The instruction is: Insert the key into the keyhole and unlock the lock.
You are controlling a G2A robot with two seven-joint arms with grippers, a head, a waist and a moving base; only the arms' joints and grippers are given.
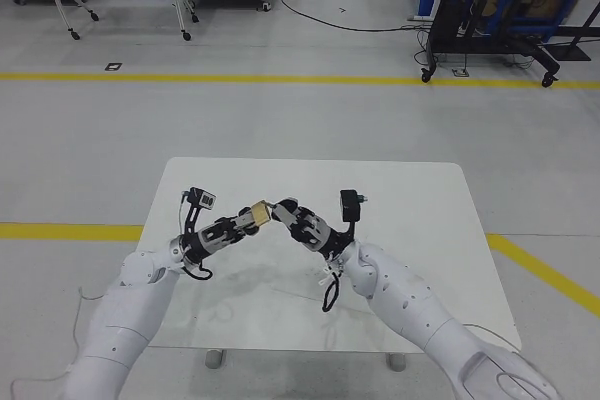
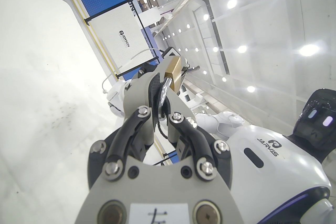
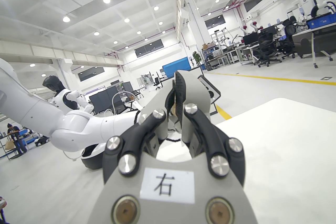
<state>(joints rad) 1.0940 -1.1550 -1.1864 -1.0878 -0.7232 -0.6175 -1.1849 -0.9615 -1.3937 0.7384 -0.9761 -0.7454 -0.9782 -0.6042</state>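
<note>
Top view: the two arms meet over the middle of the white worktop (image 1: 410,200). The brass lock (image 1: 262,212) is held above the worktop, a little toward 9 o'clock of its centre. The left claw (image 1: 248,220) lies at the lock's 8 o'clock and the right claw (image 1: 279,214) at its 3 o'clock, its tip just beside the lock's end.

Left wrist view: the left claw is clamped on the steel shackle (image 2: 163,90). The brass body stands out past the fingertips. A thin black cord (image 2: 160,130) of the other arm shows behind, between the fingers.

Right wrist view: the right claw's fingers are drawn together, pads nearly meeting. What they pinch is hidden. Part of the worktop's edge shows beyond the claw.
</note>
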